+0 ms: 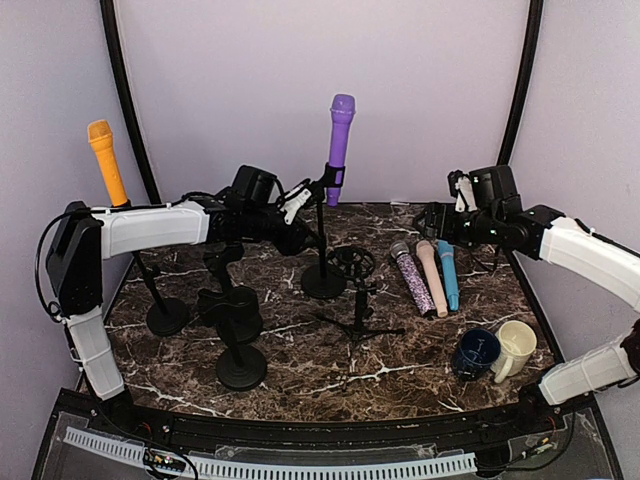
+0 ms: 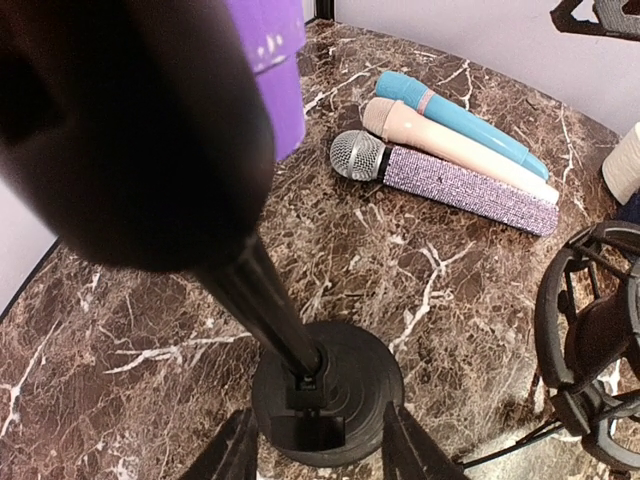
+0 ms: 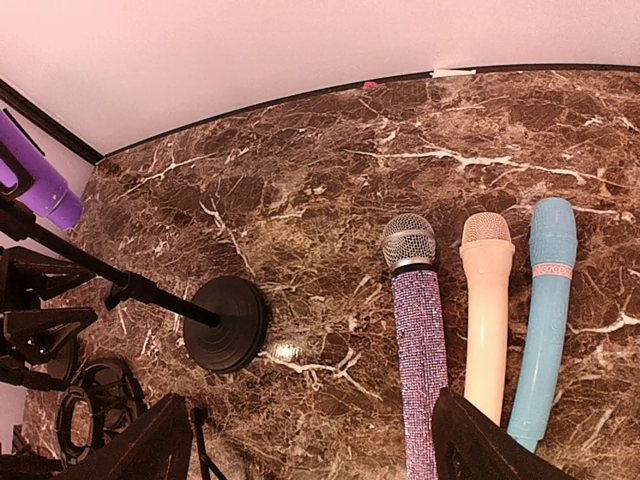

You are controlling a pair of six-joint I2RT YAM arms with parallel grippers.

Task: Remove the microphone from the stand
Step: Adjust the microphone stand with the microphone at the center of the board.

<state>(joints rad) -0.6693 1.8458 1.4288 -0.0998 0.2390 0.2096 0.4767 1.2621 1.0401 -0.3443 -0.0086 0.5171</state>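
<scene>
From above, the tall purple plastic microphone (image 1: 341, 132) stands upright in the clip of a black pole stand with a round base (image 1: 323, 281), at the back middle of the dark marble-patterned table (image 1: 300, 350). The left gripper (image 1: 295, 205) sits just beside that pole below the clip, presumably lining up for a hold. The right gripper (image 1: 437, 222) hangs over three loose microphones lying side by side (image 1: 432, 275), well clear of the job. Through the left wrist camera the fingers (image 2: 232, 455) are only partly closed, with the stand's base showing between them and the purple body at the top edge, so I'd say the grasp hasn't been made. The right wrist camera shows its fingers (image 3: 150, 440) parted too, empty, above the glittery lilac, peach and blue microphones.
</scene>
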